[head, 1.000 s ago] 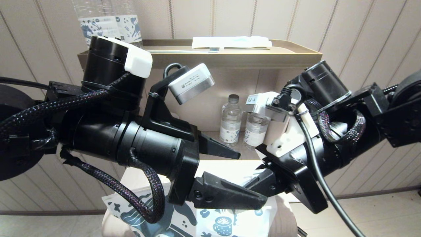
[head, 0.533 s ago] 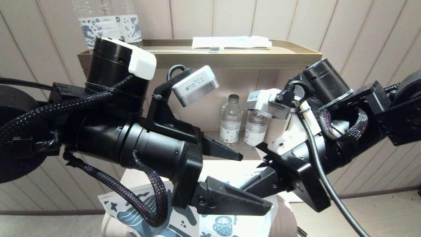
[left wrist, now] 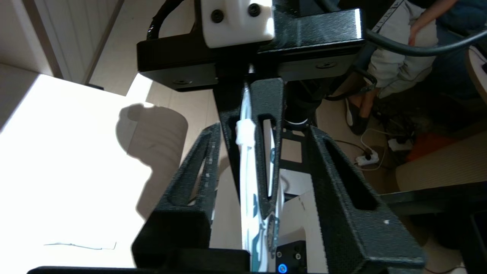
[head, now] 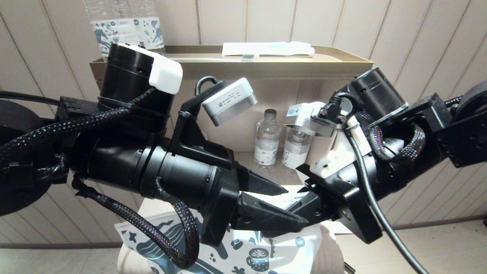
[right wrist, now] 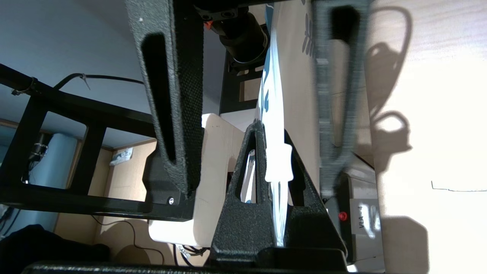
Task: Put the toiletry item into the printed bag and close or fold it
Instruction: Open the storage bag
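I have both arms in front of the head camera, meeting over the flat white plastic pouch printed with a dark blue cup and squiggles [head: 247, 253], which hangs edge-up between them above the pale tabletop [left wrist: 57, 182]. My right pincer [head: 304, 203] is clamped tight on the pouch's top edge, just beside the small white zip slider [right wrist: 279, 161]. My left pincer [head: 283, 205] straddles the same edge facing it, fingers partly apart and not touching the plastic. I can see the narrow white stick in the head view, lying on the shelf at the back. Behind, two small clear water bottles [head: 266, 140] stand under a tan shelf [head: 266, 66].
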{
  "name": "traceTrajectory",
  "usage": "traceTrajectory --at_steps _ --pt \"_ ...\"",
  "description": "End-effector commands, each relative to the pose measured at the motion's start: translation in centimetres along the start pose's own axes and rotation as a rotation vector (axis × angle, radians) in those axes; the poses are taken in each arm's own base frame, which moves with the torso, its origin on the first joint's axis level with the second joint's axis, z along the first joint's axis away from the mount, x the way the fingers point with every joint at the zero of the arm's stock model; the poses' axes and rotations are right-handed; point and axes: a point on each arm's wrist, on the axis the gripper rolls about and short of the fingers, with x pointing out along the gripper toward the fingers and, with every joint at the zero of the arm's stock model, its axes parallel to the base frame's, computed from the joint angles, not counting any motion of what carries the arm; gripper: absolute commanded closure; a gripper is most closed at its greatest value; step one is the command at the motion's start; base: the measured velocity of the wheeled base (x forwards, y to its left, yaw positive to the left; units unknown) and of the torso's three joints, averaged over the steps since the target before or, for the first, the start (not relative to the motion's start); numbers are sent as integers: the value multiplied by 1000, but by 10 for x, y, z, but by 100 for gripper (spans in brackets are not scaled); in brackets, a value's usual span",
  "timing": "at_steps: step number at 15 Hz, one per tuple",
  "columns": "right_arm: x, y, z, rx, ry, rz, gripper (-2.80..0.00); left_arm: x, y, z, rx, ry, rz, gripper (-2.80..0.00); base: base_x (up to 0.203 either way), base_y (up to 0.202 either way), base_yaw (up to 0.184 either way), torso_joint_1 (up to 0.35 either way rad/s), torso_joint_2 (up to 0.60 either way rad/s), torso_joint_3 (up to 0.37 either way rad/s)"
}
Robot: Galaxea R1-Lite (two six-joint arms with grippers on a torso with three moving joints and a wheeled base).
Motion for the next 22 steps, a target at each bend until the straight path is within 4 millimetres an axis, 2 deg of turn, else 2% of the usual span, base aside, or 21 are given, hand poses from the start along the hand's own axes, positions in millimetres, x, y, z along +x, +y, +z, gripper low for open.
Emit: traceTrajectory --at_steps 1,11,14,22 --pt "1 -1 -1 4 3 9 0 -1 -3 1 3 -4 -7 0 0 0 0 0 0 0" --pt "1 0 -2 6 4 7 0 0 -1 -1 -1 3 -8 0 0 0 0 0 0 0" --pt "-1 4 -4 -3 2 7 0 2 1 -7 -10 19 -1 0 0 0 0 0 0 0" --pt "-8 5 -10 9 0 -9 0 -8 10 -13 -30 17 42 0 0 0 0 0 0 0"
